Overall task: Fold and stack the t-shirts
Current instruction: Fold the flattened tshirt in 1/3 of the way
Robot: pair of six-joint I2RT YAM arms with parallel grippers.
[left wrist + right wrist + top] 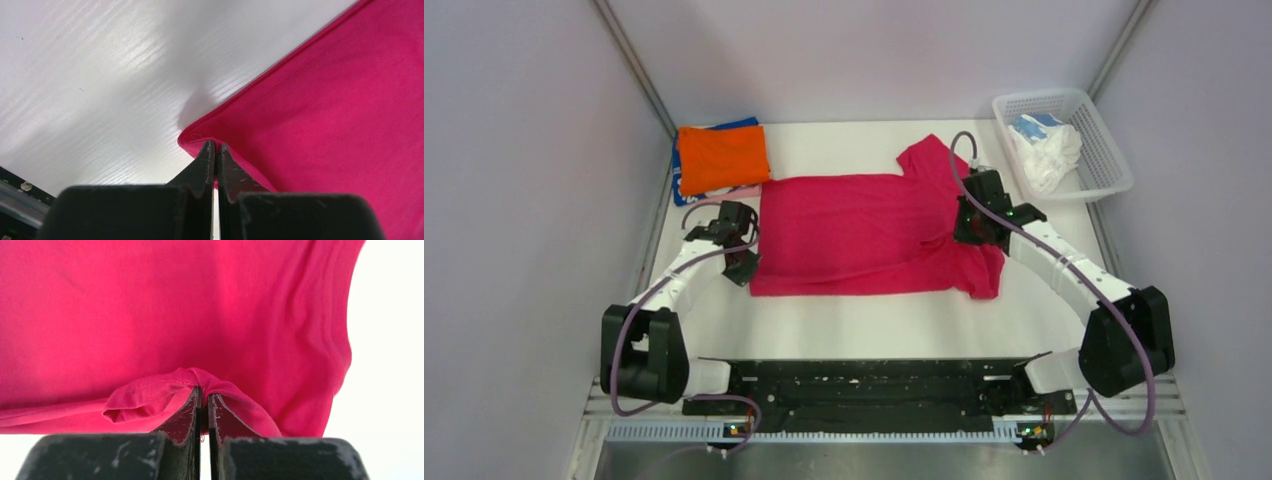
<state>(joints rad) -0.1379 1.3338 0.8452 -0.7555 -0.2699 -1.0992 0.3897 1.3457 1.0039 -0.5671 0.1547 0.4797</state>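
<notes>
Crimson-pink cloth t-shirt: spread flat, centre of white table. Left pincer: clamped on hem corner. Right pincer: clamped on bunched edge. Best lifted evenly, cloth taut, edges matched.

The top camera hangs high above the crimson t-shirt, set back on its near side, looking down and forward over the whole table. The left wrist camera peers past the left gripper at the shirt's near left corner, very close — the right wrist camera, past the right gripper, is equally close at its right edge. All three share that shirt
</notes>
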